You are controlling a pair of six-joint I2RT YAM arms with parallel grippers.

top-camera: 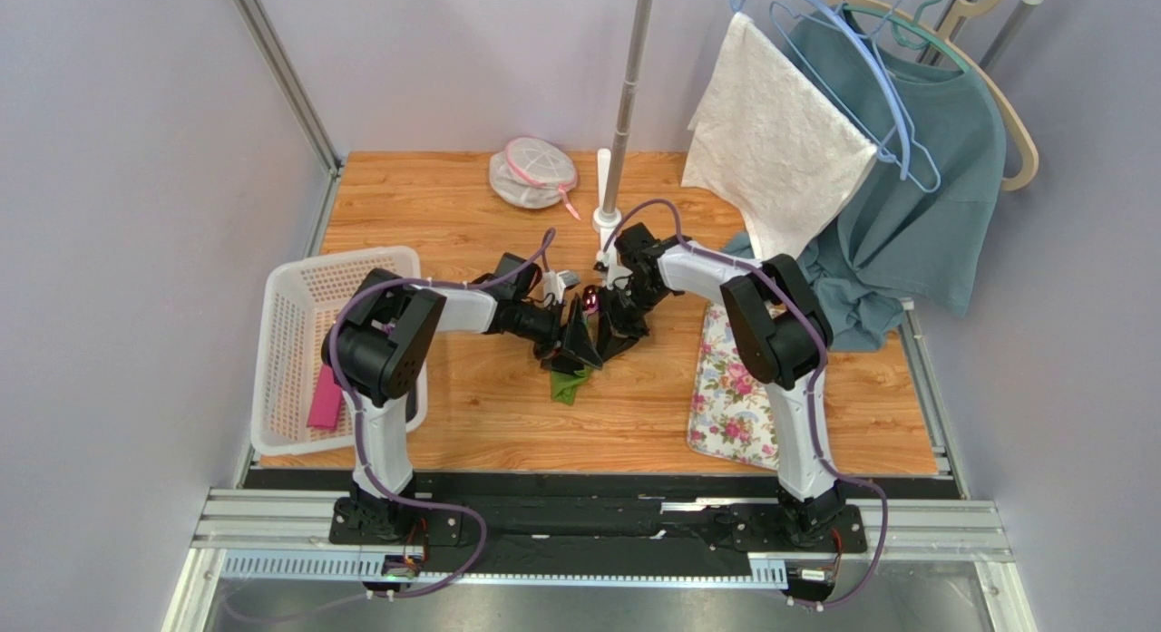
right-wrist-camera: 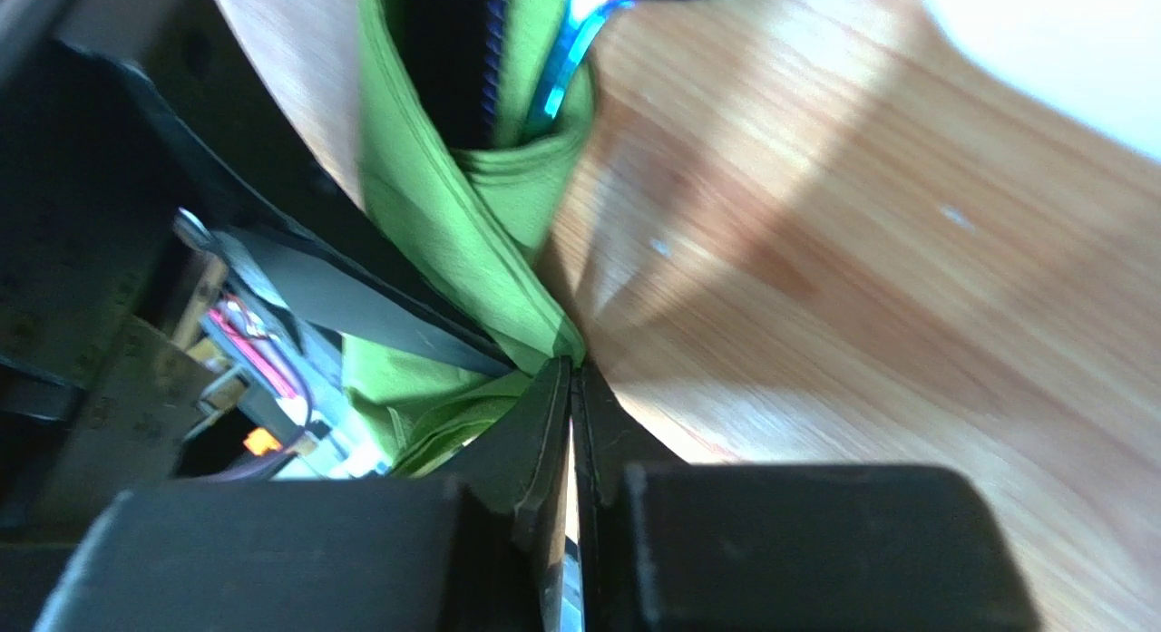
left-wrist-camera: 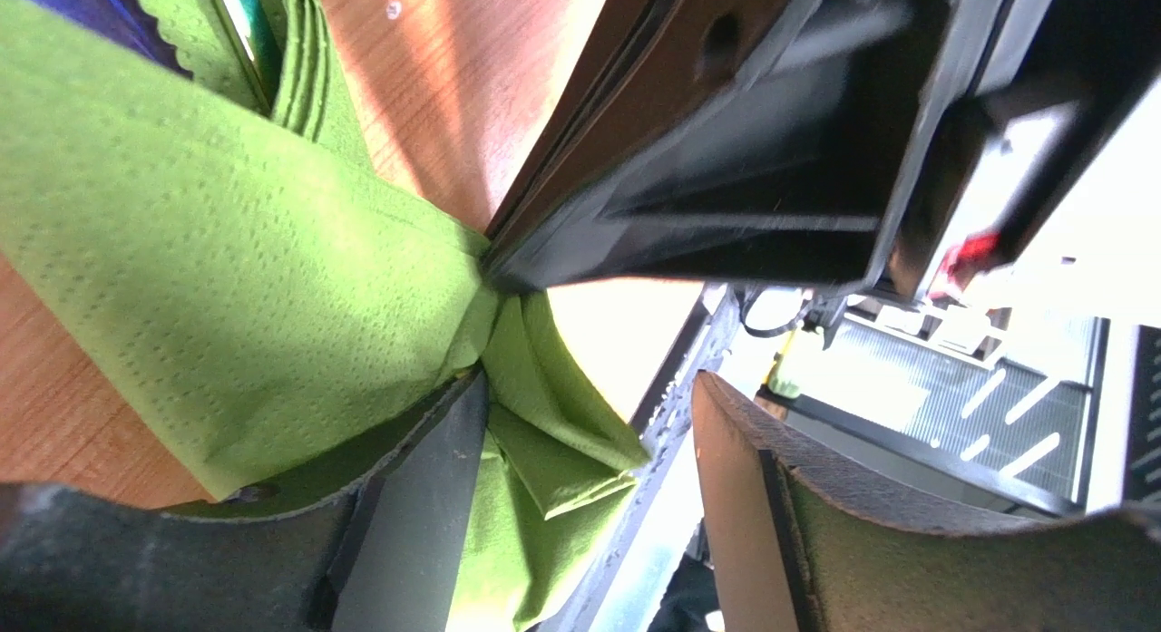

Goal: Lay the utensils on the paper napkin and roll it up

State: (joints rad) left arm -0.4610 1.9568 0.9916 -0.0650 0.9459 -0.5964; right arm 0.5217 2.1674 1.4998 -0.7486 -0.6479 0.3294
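Left claw (left-wrist-camera: pixel 589 387): released; the two fingers stand apart, with a folded flap of the paper napkin (left-wrist-camera: pixel 245 292) lying in the gap and resting against one finger (left-wrist-camera: pixel 423 510).
Right claw (right-wrist-camera: pixel 570 374): clenched on a bunched, twisted end of the paper napkin; the jaws show only a thin slit between them.
Paper napkin: green, gathered into loose folds at mid-desk, between the two claws; one end pokes out below them in the top view.
Utensils (right-wrist-camera: pixel 573 54): tucked inside the napkin's fold; a blue-purple stick edge and a dark one beside it show at the open end. How many there are I cannot tell.
Arms: both reach inward and meet over the middle of the desk (top-camera: pixel 450 197), claws just beside each other.
White basket (top-camera: pixel 280 347): left edge of the desk, a pink item inside.
Floral mat (top-camera: pixel 722 387): right side of the desk, beside the right arm, well apart from the napkin.
White cloth (top-camera: pixel 777 143): hangs at the back right, next to a teal garment (top-camera: pixel 927 183).
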